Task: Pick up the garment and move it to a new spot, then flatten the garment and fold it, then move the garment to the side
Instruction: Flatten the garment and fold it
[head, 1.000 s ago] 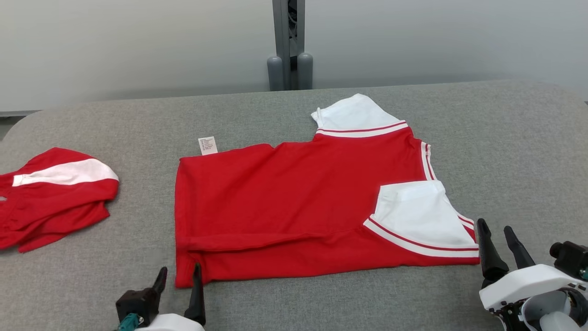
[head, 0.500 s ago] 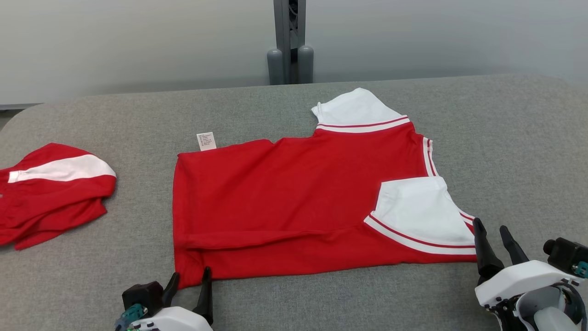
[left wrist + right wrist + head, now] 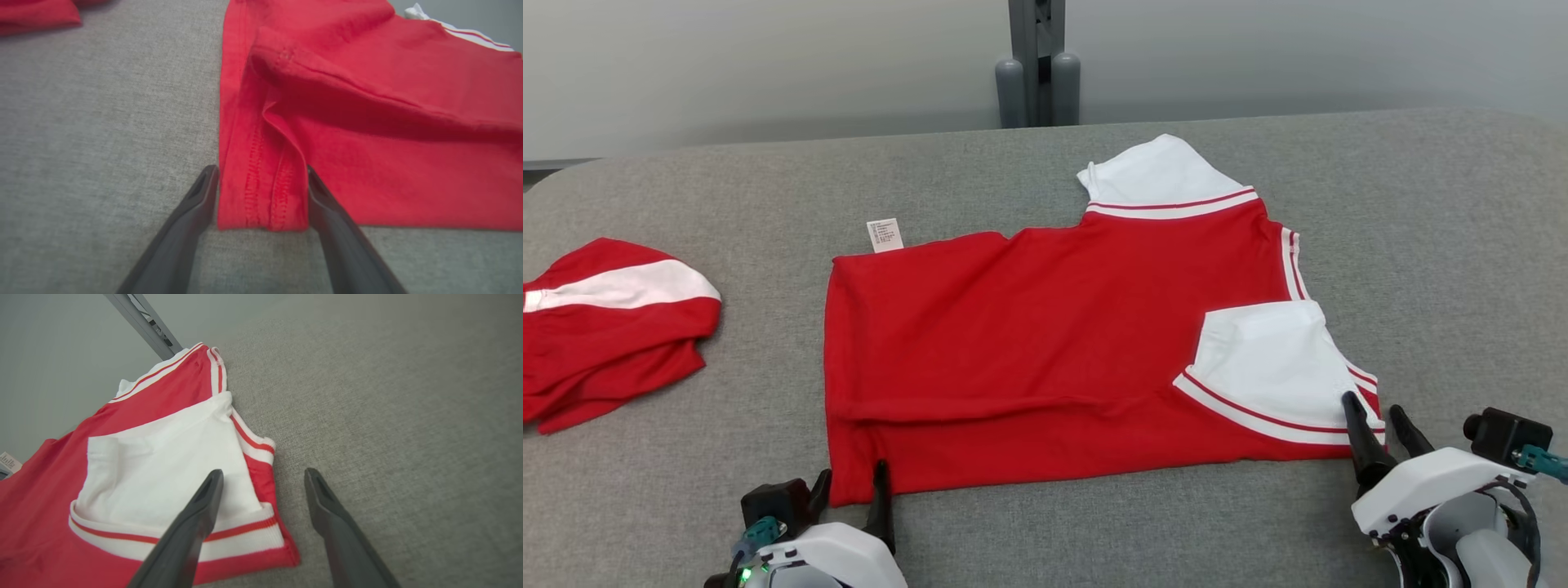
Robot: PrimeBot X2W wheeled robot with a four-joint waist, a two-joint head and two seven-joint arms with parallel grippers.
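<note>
Position: the garment (image 3: 1045, 343), a red shirt with white sleeves, lies flat near the middle of the table (image 3: 1421, 245). Its hem faces the left edge and its shoulders the right. The near sleeve (image 3: 1274, 367) is turned in over the red body. The far sleeve (image 3: 1160, 175) points toward the far edge. A long raised crease runs along the near side. A small label (image 3: 885, 234) sticks out at the far-left corner.

Left hand (image 3: 852, 471): spread. In the left wrist view its two fingers straddle the near-left hem corner, one on each side of the doubled stitched hem. No cloth is pinched.

Right hand (image 3: 1372, 403): spread, at the near-right corner. In the right wrist view one finger lies over the striped cuff and the other over bare table. It holds nothing.

Other items: a second red and white garment (image 3: 605, 327) lies bunched by the left edge, well apart. A grey post (image 3: 1037, 65) stands beyond the far edge.

Handling assessment: the cloth looks like light, soft, limp knit and is not fragile. It will likely sag between two holds, and the turned-in sleeve may slip out of place when lifted.

Recommended holds: the stitched hem corner on the left, where the layers are thickest, and the ribbed cuff and shoulder edge on the right. Each pinch should take all layers together, or the fold is likely to open.
</note>
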